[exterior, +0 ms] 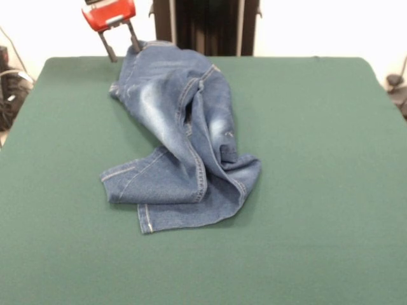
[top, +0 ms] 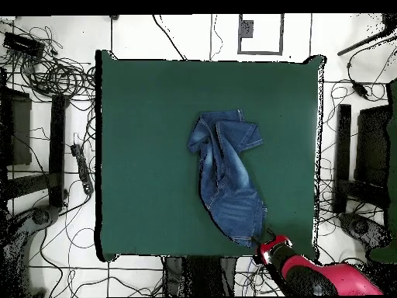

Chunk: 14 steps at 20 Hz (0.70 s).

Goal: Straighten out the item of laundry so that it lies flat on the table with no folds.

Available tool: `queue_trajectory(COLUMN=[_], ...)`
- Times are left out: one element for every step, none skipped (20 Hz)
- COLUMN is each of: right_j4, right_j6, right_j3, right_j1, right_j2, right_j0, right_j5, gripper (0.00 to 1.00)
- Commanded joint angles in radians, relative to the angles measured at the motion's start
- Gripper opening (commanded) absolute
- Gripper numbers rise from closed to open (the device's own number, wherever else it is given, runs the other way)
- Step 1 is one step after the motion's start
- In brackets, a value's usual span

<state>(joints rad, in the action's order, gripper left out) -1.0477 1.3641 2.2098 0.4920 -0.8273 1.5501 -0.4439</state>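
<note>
While the gripper hangs with jaws apart and empty beside the jeans' far end — their long axis runs away from it across the table.

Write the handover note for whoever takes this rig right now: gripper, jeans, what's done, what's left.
Gripper: open, raised at the jeans' waistband end, nothing held.
Jeans: on the table, bunched; a raised ridge runs down the middle and the legs lie folded over each other at the hem end.
Done: nothing visibly straightened.
Left: pull the legs apart and smooth out the folds so it lies flat.
</note>
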Motion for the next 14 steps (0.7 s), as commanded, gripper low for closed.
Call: queue_trajectory(right_j4=[-0.016, -0.01, -0.003, 0.003, 0.008, 0.016, 0.028, 0.036, 0.045, 0.057, 0.07, 0.083, 0.1, 0.112], right_j6=[0.017, 0.049, 0.087, 0.122, 0.156, 0.188, 0.203, 0.215, 0.231, 0.245, 0.249, 0.25, 0.25, 0.249], right_j3=[-0.065, -0.065, -0.061, -0.064, -0.063, -0.063, -0.068, -0.076, -0.083, -0.089, -0.099, -0.105, -0.116, -0.122], right_j1=[0.097, 0.116, 0.141, 0.162, 0.185, 0.205, 0.22, 0.229, 0.241, 0.25, 0.254, 0.259, 0.26, 0.264], right_j2=[-0.025, -0.02, -0.013, -0.001, 0.009, 0.022, 0.03, 0.045, 0.059, 0.073, 0.084, 0.092, 0.102, 0.112], right_j0=[-0.159, -0.185, -0.214, -0.245, -0.275, -0.306, -0.329, -0.35, -0.377, -0.401, -0.419, -0.435, -0.453, -0.466], right_j5=[0.015, 0.021, 0.031, 0.035, 0.045, 0.05, 0.051, 0.051, 0.052, 0.051, 0.048, 0.046, 0.042, 0.041], gripper=[1.0, 1.0, 1.0, 1.0, 1.0, 1.0, 1.0, 1.0, 1.0, 1.0, 1.0, 1.0, 1.0, 1.0])
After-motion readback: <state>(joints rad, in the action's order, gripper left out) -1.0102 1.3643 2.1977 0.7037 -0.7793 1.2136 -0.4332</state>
